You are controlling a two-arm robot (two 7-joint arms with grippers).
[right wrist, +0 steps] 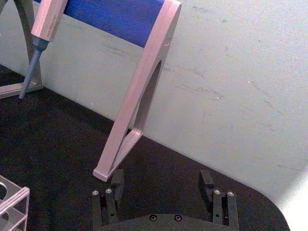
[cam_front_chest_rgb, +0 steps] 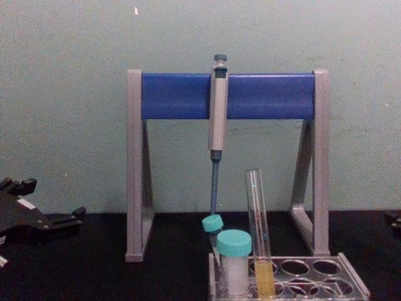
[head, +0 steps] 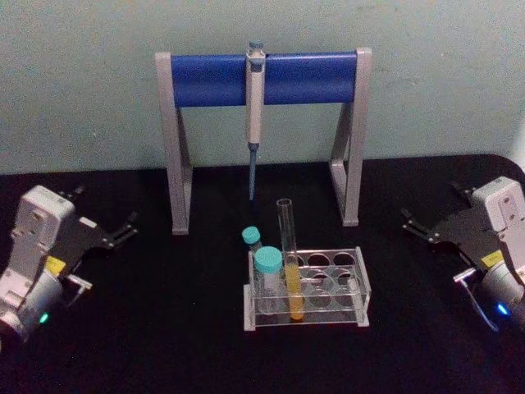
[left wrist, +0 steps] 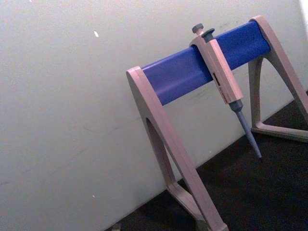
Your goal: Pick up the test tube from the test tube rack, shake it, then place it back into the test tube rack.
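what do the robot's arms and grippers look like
Both match: the left gripper and right gripper have black angular fingers on a black base, with a boxy light-grey wrist housing carrying a small yellow label. The left wrist shows a green light, the right a blue one.

In the chest view the rack (cam_front_chest_rgb: 354, 282) is cut by the lower edge, and the bottom of the tube (cam_front_chest_rgb: 255, 207) with it. The top of the pipette (right wrist: 48, 19) is cut off in the right wrist view.
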